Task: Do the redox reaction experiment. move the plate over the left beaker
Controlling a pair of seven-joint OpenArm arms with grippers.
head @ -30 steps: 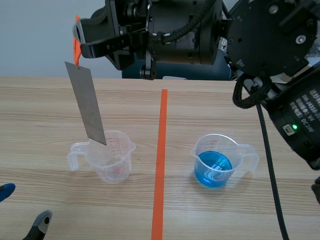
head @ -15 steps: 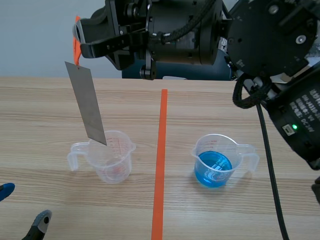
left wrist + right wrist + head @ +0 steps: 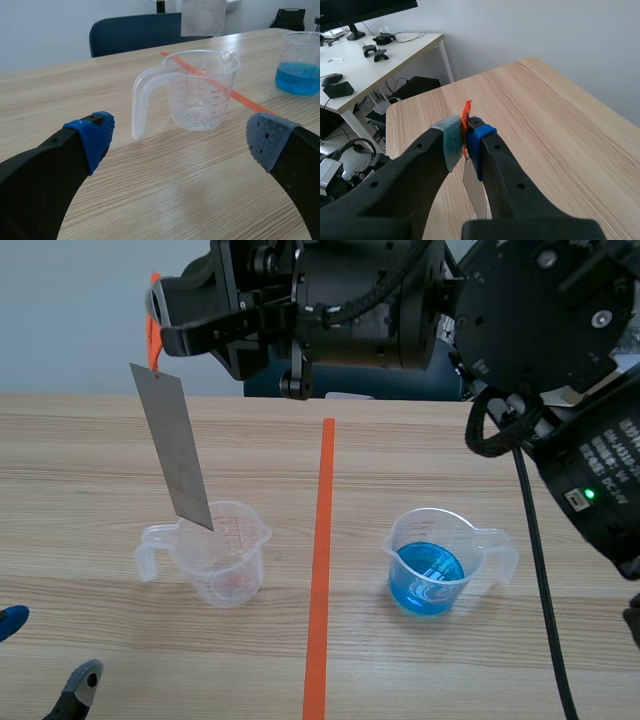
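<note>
**Scene view.** The right arm is raised across the top, and the right gripper (image 3: 156,318) is seen at the far left. It is clamped on an orange tab (image 3: 153,340) at the upper end of the plate (image 3: 176,445). The grey plate is hung tilted, with its upper end to the left. Its lower corner is seen over the far-left rim of the left beaker (image 3: 218,558). This clear beaker is stood left of the tape line (image 3: 320,570) on the table (image 3: 80,470), with its handle to the left. The right beaker (image 3: 432,565), holding blue liquid, is stood right of the line, well apart from the other. The left gripper (image 3: 45,655) is held low at the near left corner, with its fingers apart.

**Left wrist view.** The gripper's pads (image 3: 94,134) are spread wide, with nothing between them. The left beaker is found ahead of them. The plate's lower end is seen above the beaker, with a gap down to the rim. A blue chair (image 3: 135,32) is stood beyond the table.

**Right wrist view.** The two pads are pressed together on the orange tab, and the plate is hung below them. Below lies the wooden table, and beyond its end a white desk (image 3: 395,47) is seen.
</note>
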